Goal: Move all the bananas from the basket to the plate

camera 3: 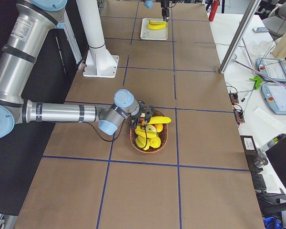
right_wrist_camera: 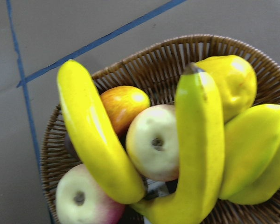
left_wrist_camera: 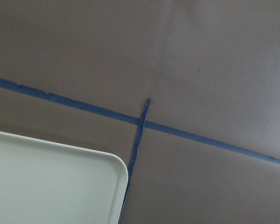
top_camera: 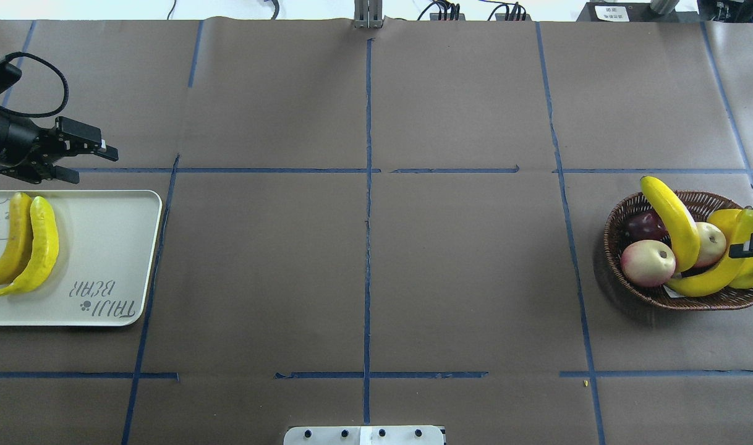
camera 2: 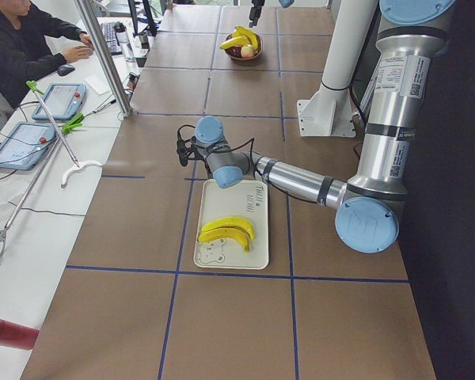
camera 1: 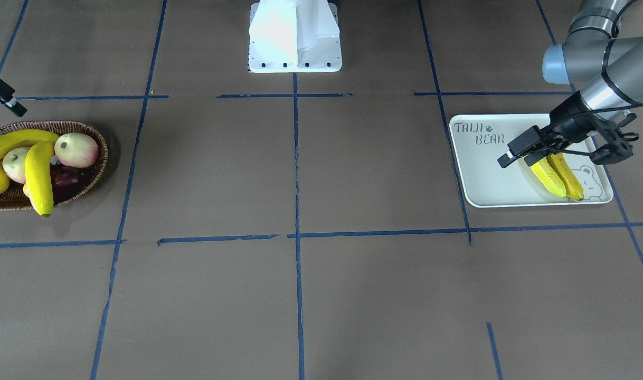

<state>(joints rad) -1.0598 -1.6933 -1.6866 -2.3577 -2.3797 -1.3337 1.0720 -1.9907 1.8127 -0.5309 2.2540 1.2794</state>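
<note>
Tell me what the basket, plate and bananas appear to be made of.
Basket: woven brown wicker, matte; the separate strands show.
Plate: probably plastic or melamine; smooth, off-white, with a rounded moulded rim.
Bananas: likely plastic replicas; glossy, evenly yellow skin with sharp highlights.

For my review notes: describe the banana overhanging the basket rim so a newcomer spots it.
Find the wicker basket at the end of the table on the robot's right. Of the two lying atop its fruit, this banana pokes a tip past the rim, away from the robot; the other banana has its greenish tip inside.
</note>
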